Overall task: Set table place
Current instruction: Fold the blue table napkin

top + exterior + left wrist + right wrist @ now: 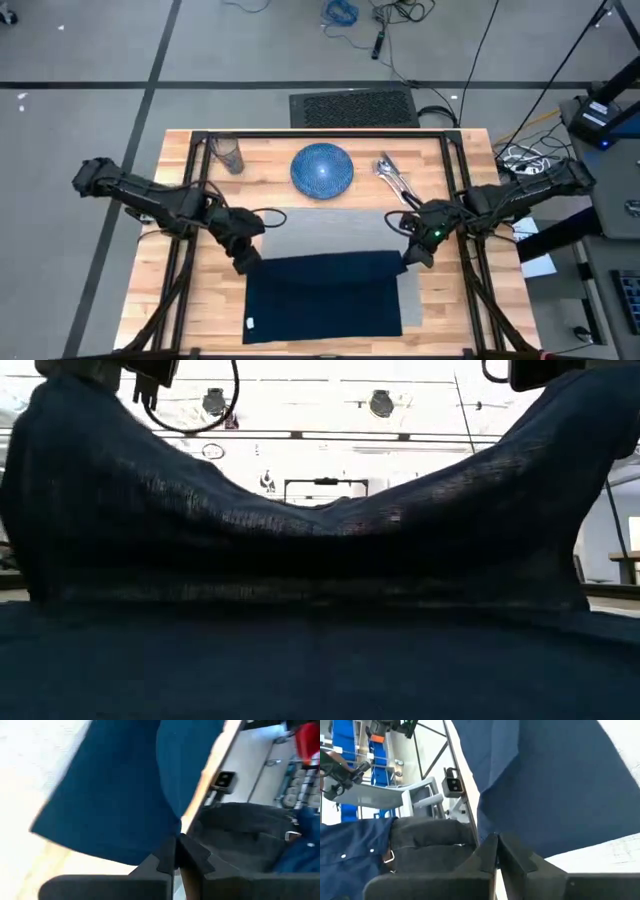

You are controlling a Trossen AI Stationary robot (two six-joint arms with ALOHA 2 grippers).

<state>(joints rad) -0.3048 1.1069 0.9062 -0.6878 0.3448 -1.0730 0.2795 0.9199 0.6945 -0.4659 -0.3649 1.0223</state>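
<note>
I saw both pincers, left pincer point(246, 262) and right pincer point(412, 257), clamped on the napkin point(322, 295)'s far corners. Its near edge rested on the table point(455, 300); the placemat point(330, 228) lay mostly hidden.

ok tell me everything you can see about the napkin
The napkin is a plain navy woven cloth, spread as a wide rectangle over the grey placemat at the table's near edge. A small pale tag shows near one front corner. Its two far corners are lifted, pinched by the left tool and the right tool, so it sags between them.
</note>
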